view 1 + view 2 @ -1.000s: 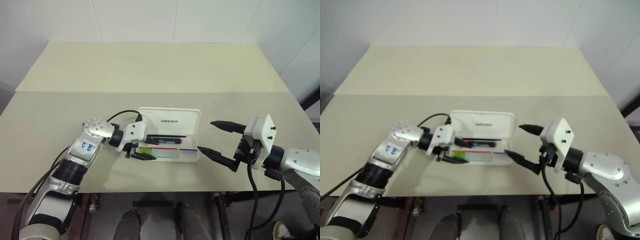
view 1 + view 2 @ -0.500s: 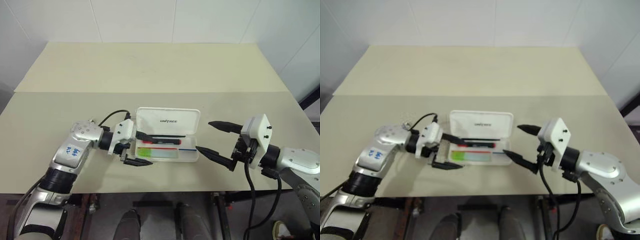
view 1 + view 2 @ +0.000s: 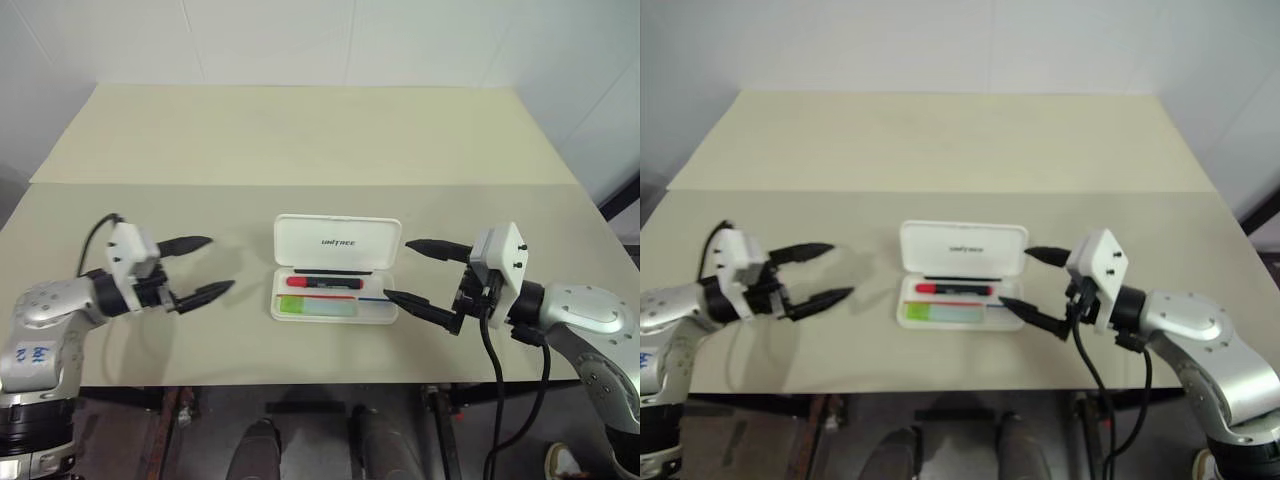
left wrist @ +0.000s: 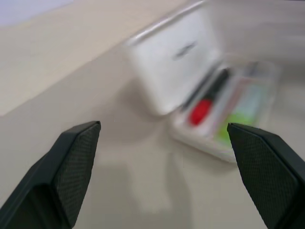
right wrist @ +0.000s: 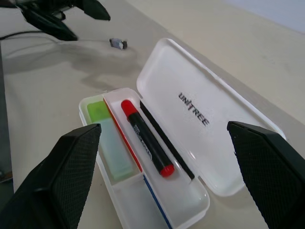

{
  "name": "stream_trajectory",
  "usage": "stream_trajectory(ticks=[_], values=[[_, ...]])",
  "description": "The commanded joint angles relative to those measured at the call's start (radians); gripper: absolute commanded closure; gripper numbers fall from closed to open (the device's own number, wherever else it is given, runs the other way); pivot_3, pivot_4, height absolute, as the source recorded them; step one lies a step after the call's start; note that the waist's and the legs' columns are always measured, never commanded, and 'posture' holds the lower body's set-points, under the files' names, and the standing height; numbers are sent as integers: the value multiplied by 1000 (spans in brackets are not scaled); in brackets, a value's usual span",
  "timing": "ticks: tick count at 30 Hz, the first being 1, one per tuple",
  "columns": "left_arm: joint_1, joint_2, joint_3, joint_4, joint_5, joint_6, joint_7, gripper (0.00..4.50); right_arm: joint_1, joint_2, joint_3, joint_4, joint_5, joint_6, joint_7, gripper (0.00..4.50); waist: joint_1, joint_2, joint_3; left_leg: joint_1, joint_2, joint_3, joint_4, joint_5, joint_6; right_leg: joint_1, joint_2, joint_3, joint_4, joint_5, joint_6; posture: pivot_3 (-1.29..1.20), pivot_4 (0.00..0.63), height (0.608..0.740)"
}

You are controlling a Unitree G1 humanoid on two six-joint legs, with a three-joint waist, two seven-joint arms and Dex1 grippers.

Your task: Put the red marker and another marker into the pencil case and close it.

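Pencil case [image 3: 336, 270]: lid up, red marker [image 3: 322, 283] and flat green-and-pale block [image 3: 315, 307] inside; our left tool [image 3: 203, 267] and right tool [image 3: 418, 271] flank it, level, wide, empty.

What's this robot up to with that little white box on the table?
It is packing a flat white hard-plastic pencil case, which lies open with its lid up. The black marker with a red cap and the flat green-and-pale block both lie inside already. The left claw hangs open out to the left of the case, holding nothing. The right claw waits open just beside the case's right end. The lid is still open, and a small grey item still lies on the table to the left.
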Motion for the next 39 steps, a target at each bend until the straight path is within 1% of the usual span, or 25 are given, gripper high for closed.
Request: stream_trajectory(ticks=[1,6,8,13,19,30,31,32,35,36,39], values=[[-6,16,48,68,21,-57,58,34,-24,5,-2,5,0,-26,18,0,0,0,0,0,0,0,0,0,0,0,0,0,0,0,0,0,150,740],[-41,17,36,215,67,-103,142,34,-26,6,-3,3,-2,-23,21,0,5,0,0,0,0,0,-1,0,0,0,0,0,-1,0,0,0,150,740],[-75,15,22,278,96,-116,191,34,-25,4,-9,0,0,-20,23,0,6,0,0,0,0,0,-1,0,-1,0,0,0,-1,0,0,0,150,740],[-173,-7,-31,411,139,-153,237,34,-13,-5,-29,-15,2,-11,16,0,6,0,0,0,0,0,-1,0,-1,0,0,0,-1,0,0,0,150,740],[-253,-30,-115,545,190,-212,231,34,-6,-5,-42,-32,3,-3,3,0,4,0,0,0,0,0,-2,0,-1,0,0,0,0,0,0,0,150,740],[-380,-51,-178,778,233,-310,248,34,2,-17,-63,-50,10,7,-11,0,7,-1,-1,0,0,0,-1,0,0,0,0,-1,1,1,1,0,150,740],[-386,-52,-179,789,234,-316,252,441,3,-17,-64,-52,10,8,-12,0,6,-1,-1,0,0,0,-1,0,0,0,0,-1,1,1,1,0,150,740],[-392,-54,-179,798,233,-319,254,652,3,-18,-64,-54,11,9,-13,0,6,-1,-1,0,0,0,-1,0,0,0,0,-1,1,1,1,0,150,740],[-395,-58,-183,809,229,-318,248,1571,7,-22,-68,-57,14,12,-11,0,6,-1,-1,1,0,0,0,0,0,0,0,-1,1,1,1,0,150,740],[-394,-59,-184,810,227,-319,246,1961,8,-25,-70,-57,15,13,-10,0,6,-1,-1,1,0,0,0,0,0,0,0,-1,1,1,1,0,150,740],[-387,-61,-185,802,225,-321,240,2947,12,-33,-74,-56,19,14,-3,0,4,-1,-1,1,0,0,0,1,0,0,0,-1,2,1,0,0,150,740]])
